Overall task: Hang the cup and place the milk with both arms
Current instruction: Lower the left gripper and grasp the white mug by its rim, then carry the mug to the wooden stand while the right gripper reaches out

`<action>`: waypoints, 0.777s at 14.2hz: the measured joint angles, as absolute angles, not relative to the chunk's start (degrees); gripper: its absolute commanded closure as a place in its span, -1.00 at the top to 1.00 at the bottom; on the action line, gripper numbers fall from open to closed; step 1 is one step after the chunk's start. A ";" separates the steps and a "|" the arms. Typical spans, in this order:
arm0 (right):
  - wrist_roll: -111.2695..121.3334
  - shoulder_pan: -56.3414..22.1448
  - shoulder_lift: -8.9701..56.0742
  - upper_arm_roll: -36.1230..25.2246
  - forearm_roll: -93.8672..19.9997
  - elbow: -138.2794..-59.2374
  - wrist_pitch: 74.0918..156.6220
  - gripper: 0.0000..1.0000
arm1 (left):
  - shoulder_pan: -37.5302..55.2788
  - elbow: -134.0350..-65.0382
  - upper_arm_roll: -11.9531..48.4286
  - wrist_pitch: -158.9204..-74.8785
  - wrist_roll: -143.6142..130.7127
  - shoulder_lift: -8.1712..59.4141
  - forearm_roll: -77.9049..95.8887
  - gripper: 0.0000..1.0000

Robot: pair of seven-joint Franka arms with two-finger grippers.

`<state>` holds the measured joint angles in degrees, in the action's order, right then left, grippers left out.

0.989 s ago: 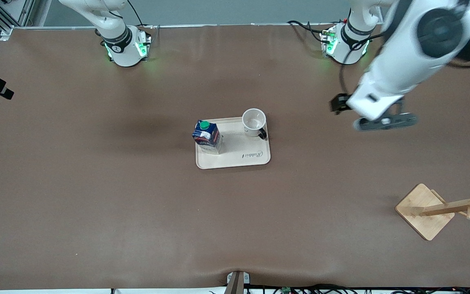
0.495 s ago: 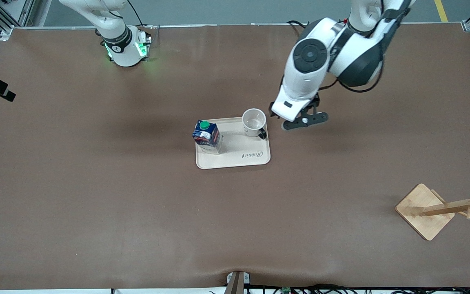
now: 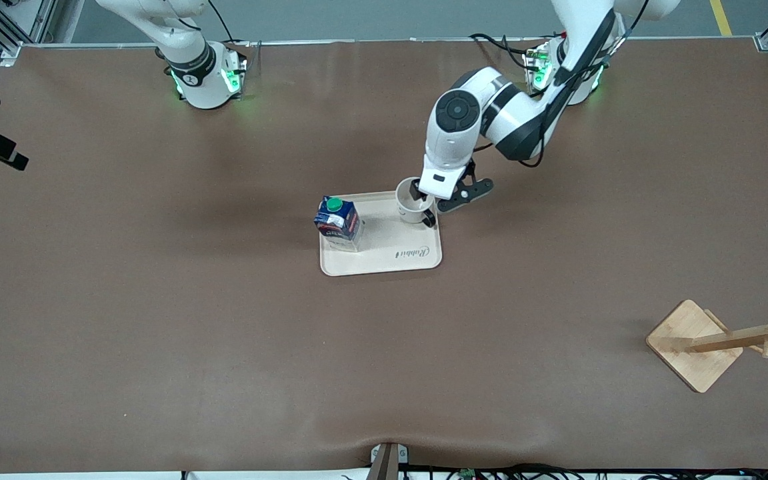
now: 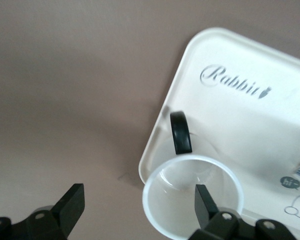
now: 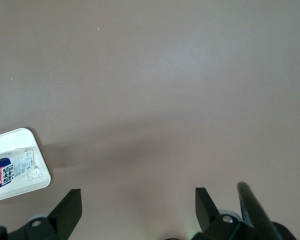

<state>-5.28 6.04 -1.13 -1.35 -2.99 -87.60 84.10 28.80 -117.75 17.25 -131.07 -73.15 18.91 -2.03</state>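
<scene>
The cup (image 3: 414,200) stands upright at a corner of the tray (image 3: 384,257), beside the milk (image 3: 339,223). Left gripper (image 4: 137,202) hangs over it — fingers wide apart, one (image 4: 204,202) inside the rim, holding nothing. Right gripper (image 5: 135,207) waits, spread, over bare table (image 5: 165,90).

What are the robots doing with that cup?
The left gripper is at the cup, jaws open, one finger over the cup's mouth and the other outside the rim. It hasn't closed on it. The cup and the milk both stand on the tray. The wooden rack waits nearer the camera, toward the left arm's end of the table. The right gripper hangs open over bare table, waiting.
</scene>
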 measured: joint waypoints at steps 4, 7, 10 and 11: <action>-5.28 5.99 -0.21 -1.32 -3.21 -87.59 85.07 1.00 | 31.43 -117.76 17.26 -133.25 -76.80 21.84 -2.03 -0.31; -5.27 5.97 -0.21 -1.30 -3.27 -87.47 85.14 1.00 | 32.01 -117.85 17.25 -137.12 -78.35 24.43 -2.30 -1.00; -5.16 5.10 0.16 -1.26 -3.32 -87.48 87.95 1.00 | 31.85 -117.78 17.03 -138.84 -79.11 26.11 -5.98 -1.00; -5.16 4.35 0.53 -1.24 -3.32 -87.48 89.01 1.00 | 31.50 -117.45 16.95 -138.96 -79.11 25.89 -7.11 -1.00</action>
